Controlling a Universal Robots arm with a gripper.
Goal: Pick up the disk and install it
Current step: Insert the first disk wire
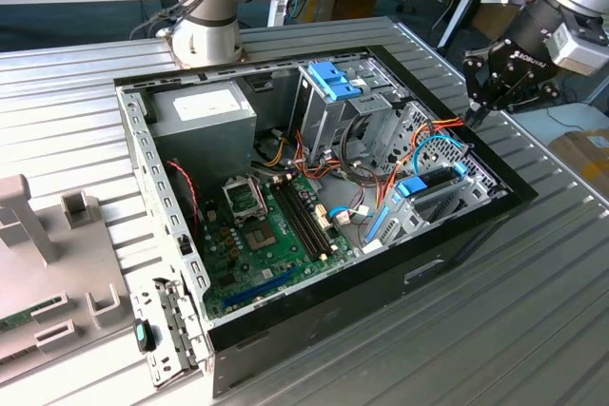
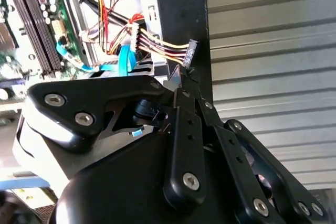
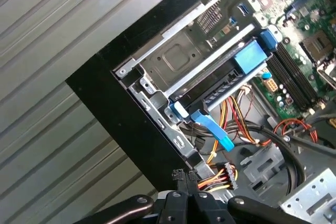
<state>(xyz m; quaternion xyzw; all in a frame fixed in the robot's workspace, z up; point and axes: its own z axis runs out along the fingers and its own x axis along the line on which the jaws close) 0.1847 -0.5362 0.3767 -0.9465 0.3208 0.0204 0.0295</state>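
Note:
The disk (image 1: 430, 183), a dark drive in a bright blue carrier, lies in the bay at the open computer case's side toward the exterior view's right. In the first wrist view the disk (image 3: 223, 85) sits slanted in the metal bay with its blue tab toward the motherboard. My black gripper (image 1: 472, 113) hovers just outside the case's black rim, above and to the right of the disk. Both wrist views show the gripper (image 3: 185, 174) (image 2: 181, 80) shut with nothing between the fingertips, close to a connector (image 2: 191, 51) on coloured wires.
The open case (image 1: 476, 225) lies on a ribbed metal table. Inside are a green motherboard (image 1: 262, 225), a grey power supply (image 1: 205, 111), a blue-topped drive cage (image 1: 333, 83) and loose cables. Grey fixtures (image 1: 38, 263) stand at the exterior view's left. The arm's base (image 1: 205, 7) is behind the case.

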